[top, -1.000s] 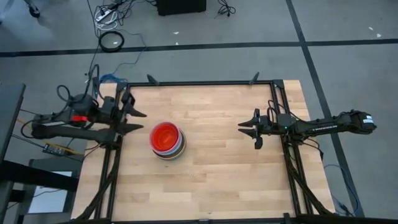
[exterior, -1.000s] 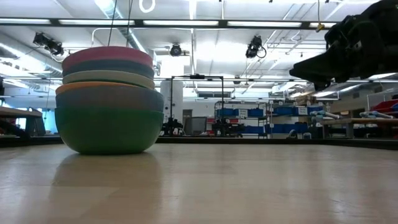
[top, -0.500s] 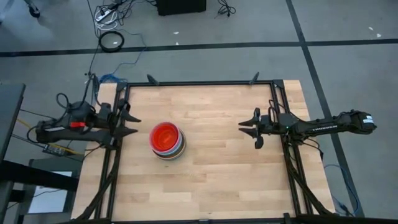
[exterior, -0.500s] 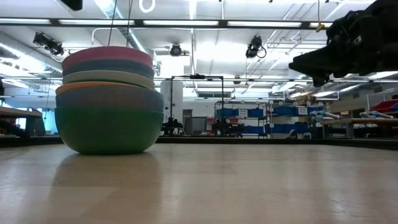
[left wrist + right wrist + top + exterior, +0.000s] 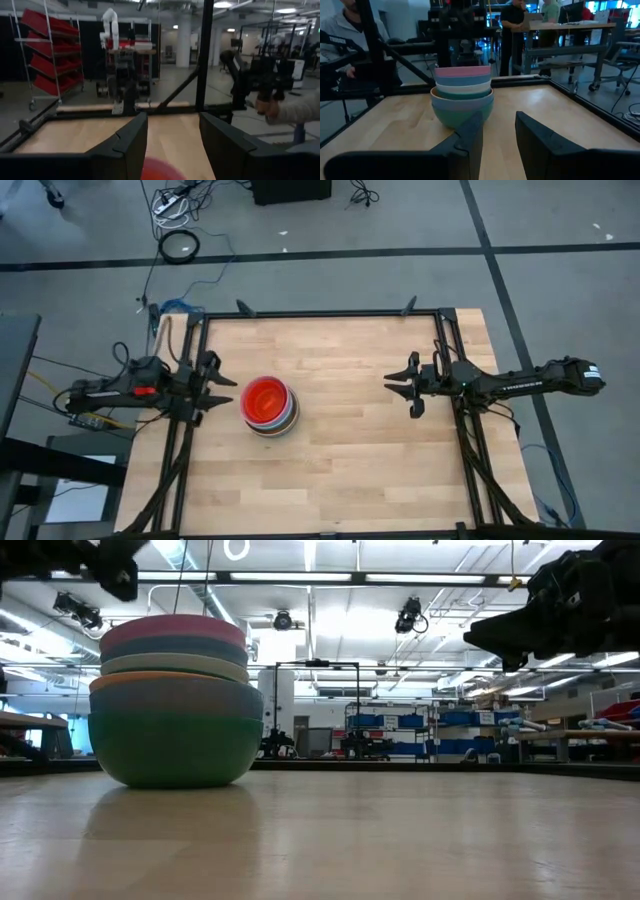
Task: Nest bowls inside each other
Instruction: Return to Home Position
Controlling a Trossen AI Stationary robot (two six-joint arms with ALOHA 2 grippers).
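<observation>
The left end effector (image 5: 215, 388) is hovering over the left edge of the desk (image 5: 350, 470). Its two fingers are standing partly open, with nothing between them. Straight ahead of it, and near, the stack of nested bowls (image 5: 270, 406) is sitting on the desk, a little left of the desk's middle. The left wrist camera is catching only a red-orange blur of the stack low between the fingers. A person's hand (image 5: 263, 102) is showing far beyond the desk.

The stack is standing upright as one tidy column. From desk height, a teal bowl (image 5: 170, 750) is forming the base and a pink rim (image 5: 172, 628) is showing uppermost. From above, the inside of the stack is showing red-orange. No loose bowl is appearing on the desk, so the nesting is looking finished.

The right end effector (image 5: 400, 388) is hanging over the right part of the desk, its fingers likewise parted and empty. The stack is lying straight ahead of it too, but well apart, across bare wood.

The left arm is the nearer one. The bowls are round and offering no long axis, so only the upright column matters. Any retreat is probably calling for each end effector to draw straight back from the stack, not sweep across it.
</observation>
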